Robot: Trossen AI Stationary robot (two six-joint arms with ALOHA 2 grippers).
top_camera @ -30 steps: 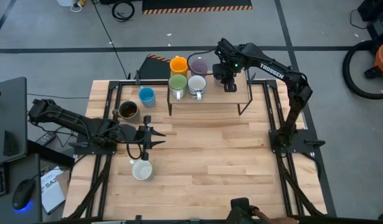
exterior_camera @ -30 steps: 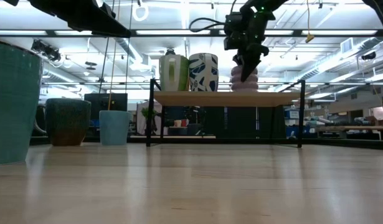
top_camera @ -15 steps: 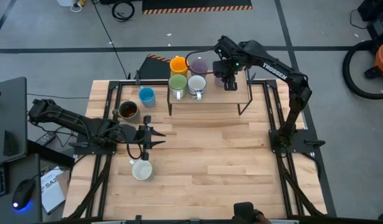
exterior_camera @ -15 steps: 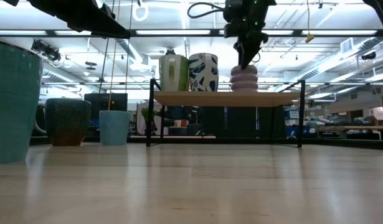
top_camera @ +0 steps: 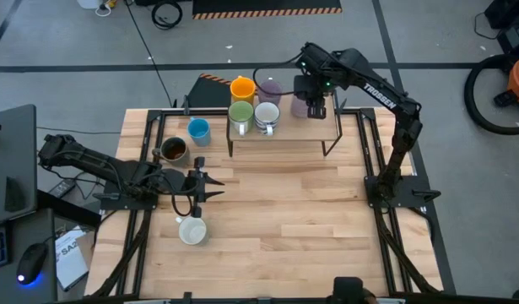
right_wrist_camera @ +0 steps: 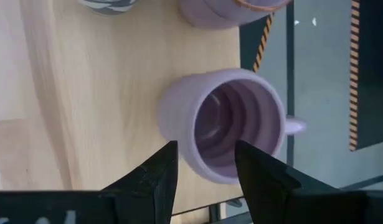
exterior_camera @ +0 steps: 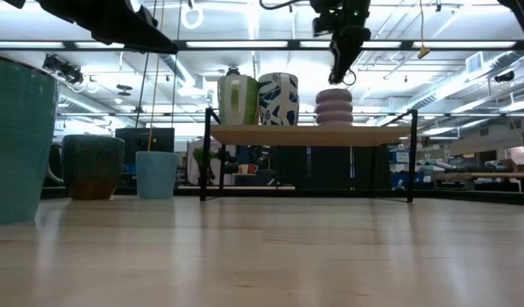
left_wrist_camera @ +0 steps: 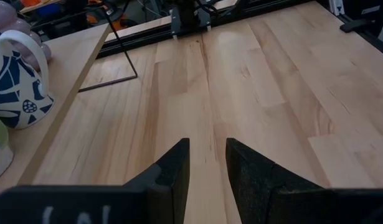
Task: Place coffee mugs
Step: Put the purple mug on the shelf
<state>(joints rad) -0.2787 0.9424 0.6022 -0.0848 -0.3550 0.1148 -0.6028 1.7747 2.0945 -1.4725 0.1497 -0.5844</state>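
A pale purple mug [right_wrist_camera: 222,124] stands upright on the right part of the raised wooden shelf [top_camera: 284,135], also seen in the low view [exterior_camera: 334,107]. My right gripper [exterior_camera: 343,75] hangs open just above it, touching nothing. Further left on the shelf stand an orange mug [top_camera: 242,87], another purple mug [top_camera: 269,89], a green mug [top_camera: 240,111] and a white blue-patterned mug [top_camera: 266,114]. On the table stand a blue mug [top_camera: 198,129], a dark mug [top_camera: 173,149] and a pale mug [top_camera: 192,230]. My left gripper [left_wrist_camera: 208,162] waits open over the table's left.
The shelf stands on thin black legs [exterior_camera: 411,153] at the table's far side. Black rails [top_camera: 373,152] run along the table's left and right sides. Bare wood [top_camera: 301,211] spreads across the middle and near right.
My right gripper has risen straight off the pale purple mug, from its rim to well above it, turning slightly at the wrist. The mug stays upright on the shelf.
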